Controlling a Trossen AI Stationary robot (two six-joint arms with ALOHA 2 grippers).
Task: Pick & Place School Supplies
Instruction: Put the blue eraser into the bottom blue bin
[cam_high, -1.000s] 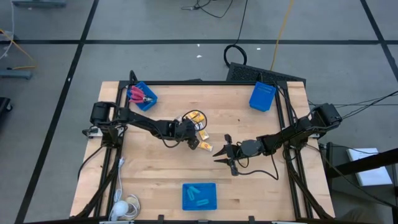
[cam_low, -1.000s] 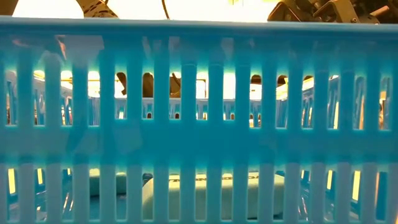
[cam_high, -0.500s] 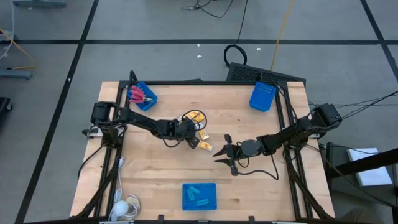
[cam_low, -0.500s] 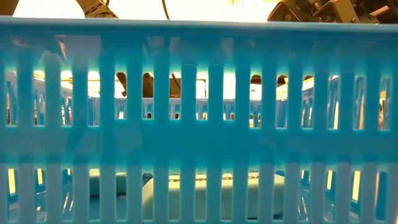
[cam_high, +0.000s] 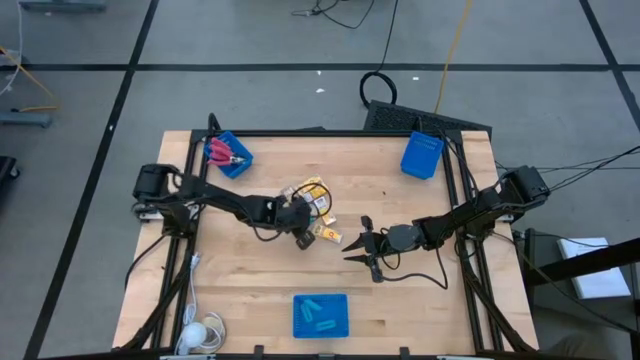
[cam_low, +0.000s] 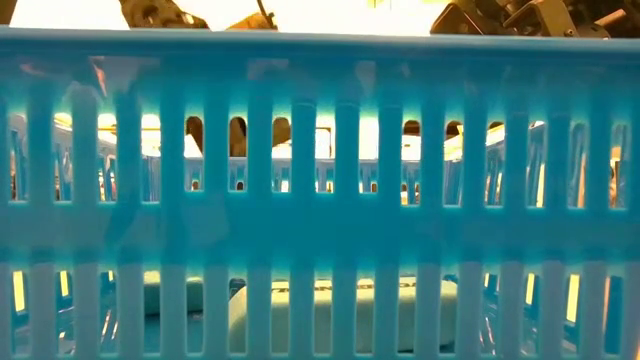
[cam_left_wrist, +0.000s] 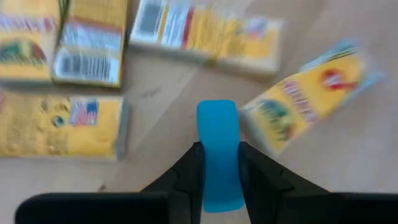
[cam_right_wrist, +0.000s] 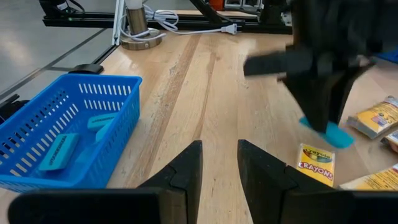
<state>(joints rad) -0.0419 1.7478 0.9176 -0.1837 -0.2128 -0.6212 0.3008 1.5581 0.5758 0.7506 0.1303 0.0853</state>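
Observation:
My left gripper (cam_high: 302, 232) is at mid-table, shut on a small light-blue oblong piece (cam_left_wrist: 218, 134). Several yellow-orange crayon packs (cam_high: 318, 200) lie flat on the wood around and under it. The right wrist view shows the left gripper (cam_right_wrist: 323, 118) with that piece (cam_right_wrist: 331, 132) above one pack (cam_right_wrist: 317, 163). My right gripper (cam_high: 356, 244) waits to its right, open and holding nothing. Red-handled scissors (cam_high: 224, 153) lie in the far-left blue bin. More light-blue pieces (cam_high: 318, 314) lie in the near blue bin (cam_high: 341, 327). My left gripper pinches the light-blue piece between its two fingers (cam_left_wrist: 185, 177), on its two long sides (cam_left_wrist: 219, 177). The fingers slant down from the table's left and are crosswise to the piece. Its ends stick out past the fingers. It hangs clear above the packs.
A third blue bin (cam_high: 422, 155) stands at the far right. A white cable coil (cam_high: 198, 336) lies at the near left corner. The near bin's slatted wall (cam_low: 320, 200) fills the low view. Bare wood lies between the packs and the near bin.
My left gripper has risen a little and drawn slightly toward the table's near edge. Yellow packs that it stood over now show more fully. My right arm has kept still.

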